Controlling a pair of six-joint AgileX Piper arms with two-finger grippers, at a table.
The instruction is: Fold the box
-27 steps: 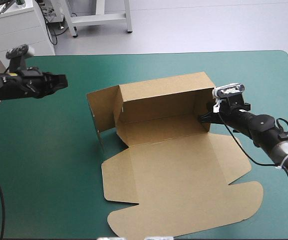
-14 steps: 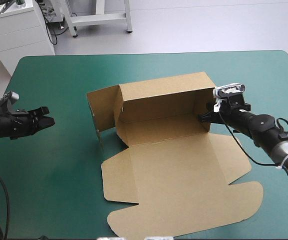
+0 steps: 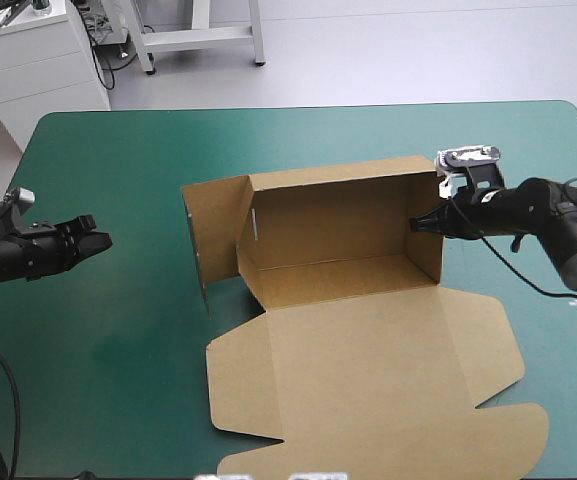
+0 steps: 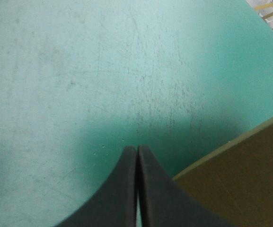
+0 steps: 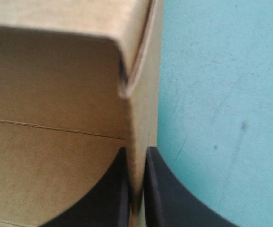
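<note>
The brown box (image 3: 343, 250) stands mid-table with its back wall and both end walls raised, while its wide lid sheet (image 3: 368, 390) lies flat toward the near edge. My right gripper (image 3: 420, 223) is shut on the box's right end wall (image 5: 141, 94), one black finger inside and one outside. My left gripper (image 3: 96, 240) hovers shut over bare teal-green cover near the table's left edge, well away from the box. In the left wrist view its fingers (image 4: 137, 156) meet in one point, with a corner of the brown board (image 4: 240, 179) to one side.
Teal-green cover (image 3: 118, 350) lies bare to the left of the box and along the far side. The box's left end flap (image 3: 208, 235) stands upright, angled outward. The lid's front tab (image 3: 508, 440) reaches the near right edge.
The right gripper has moved right and up, dragging the box right and nearer and swinging the right wall upright. Earlier, the left arm dropped from the far left toward the table's left edge.
</note>
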